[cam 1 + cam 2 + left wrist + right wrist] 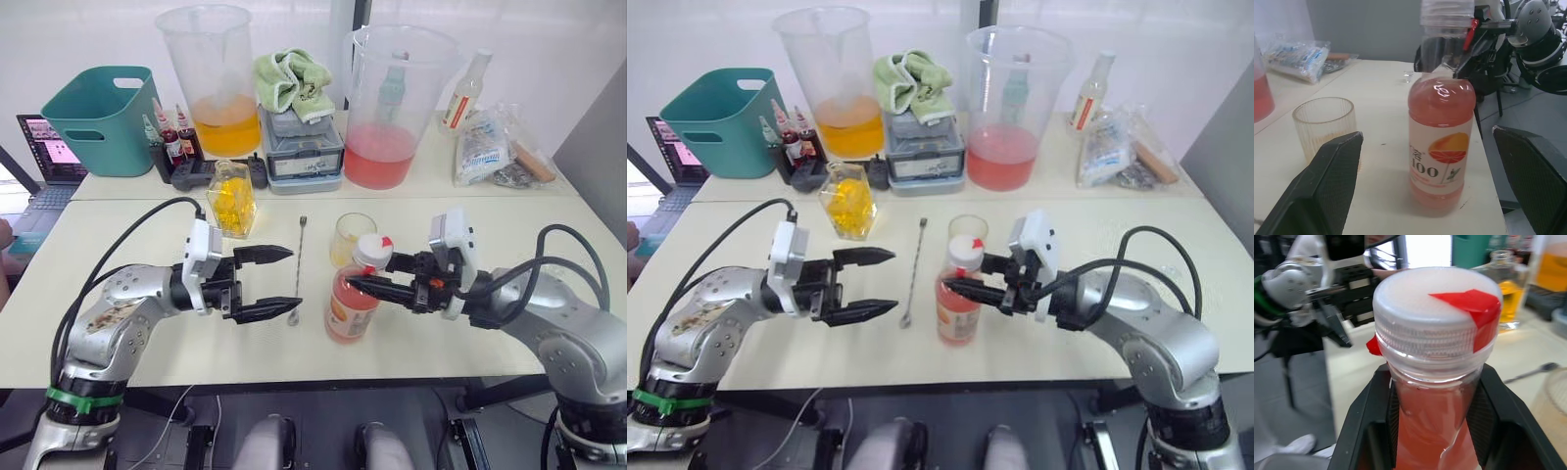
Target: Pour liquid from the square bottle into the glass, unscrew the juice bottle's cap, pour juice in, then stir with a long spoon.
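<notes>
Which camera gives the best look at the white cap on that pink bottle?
The right wrist view: the cap is close up, its ridges and red tape plain. The eye views show it small; the left wrist view cuts off its top.

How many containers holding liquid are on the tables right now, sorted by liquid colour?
Yellow-orange: 3, the square bottle, the left beaker and the glass.
Pink-red: 2, the juice bottle and the right beaker.
Dark red: 2 dropper bottles.
Total: 7.

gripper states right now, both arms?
Left gripper: open, holding nothing.
Right gripper: shut on the juice bottle, at the neck below the cap.
</notes>
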